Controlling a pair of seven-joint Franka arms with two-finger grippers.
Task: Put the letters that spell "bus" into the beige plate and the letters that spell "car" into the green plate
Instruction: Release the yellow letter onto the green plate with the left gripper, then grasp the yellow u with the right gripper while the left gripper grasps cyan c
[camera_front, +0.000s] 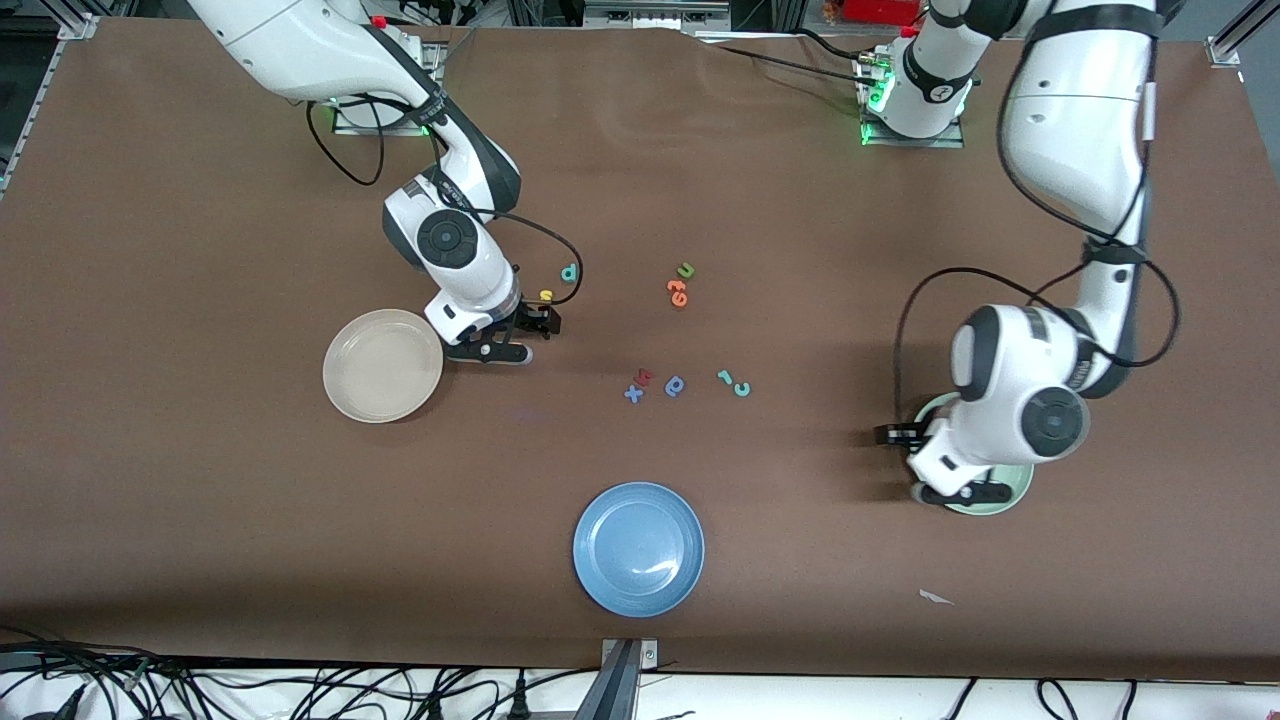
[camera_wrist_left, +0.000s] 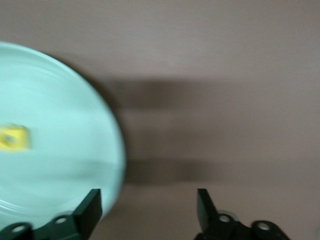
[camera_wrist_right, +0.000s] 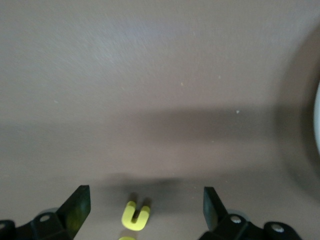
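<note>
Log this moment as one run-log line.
left gripper: open, empty, over green plate edge | yellow letter: in green plate | right gripper: open, over yellow u | beige plate: no letters

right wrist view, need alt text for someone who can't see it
The right gripper hangs open just above the brown table, with a small yellow "u" lying on the table between its two black fingers. A pale plate rim just shows at the frame's edge.
</note>
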